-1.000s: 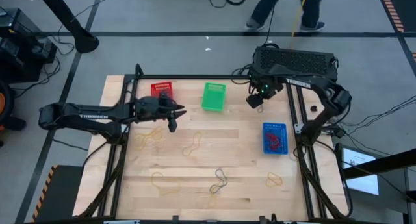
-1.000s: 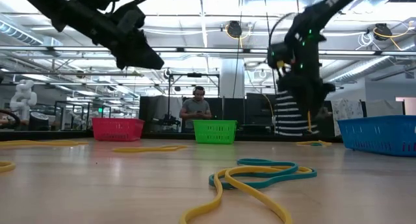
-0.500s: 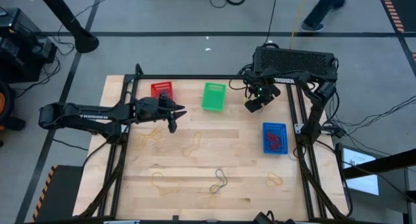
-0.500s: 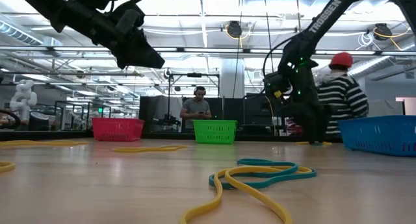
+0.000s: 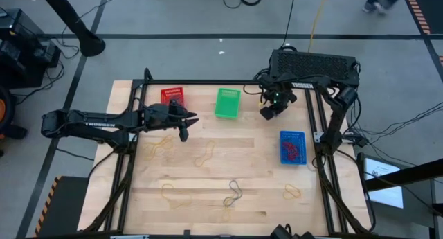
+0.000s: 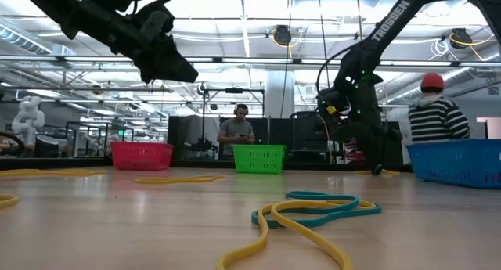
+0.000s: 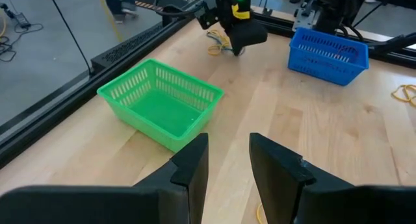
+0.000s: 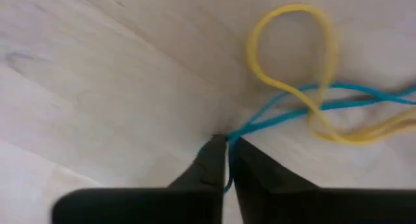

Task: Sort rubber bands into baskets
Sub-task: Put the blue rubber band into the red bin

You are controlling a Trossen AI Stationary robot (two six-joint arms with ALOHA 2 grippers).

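Observation:
My right gripper (image 8: 225, 146) stands at the table's far right, fingertips down on the wood (image 6: 377, 170), shut on a blue rubber band (image 8: 305, 106) that is tangled with a yellow rubber band (image 8: 292, 49). My left gripper (image 5: 185, 125) hovers above the table's left half near the red basket (image 5: 173, 96); it is open with nothing between its fingers (image 7: 227, 160). The green basket (image 5: 227, 102) stands at the far middle, and the blue basket (image 5: 292, 147), with bands inside, at the right. Several more rubber bands (image 5: 205, 154) lie loose on the table. My right gripper pinches one end of the blue band's loop (image 8: 250, 128) between its two fingertips, coming from above and pointing down. The rest of the blue band lies flat on the table, running away from the fingers and crossing the yellow band.
A black box (image 5: 315, 64) sits at the far right edge behind my right arm. A tangle of blue and yellow bands (image 6: 313, 211) lies toward the near edge. Bare wood stretches across the middle. People show in the room beyond the table (image 6: 438, 117).
My right gripper has sunk to the tabletop, drifting slightly toward the near-left, and has shut on the blue band. A person has walked past behind the table.

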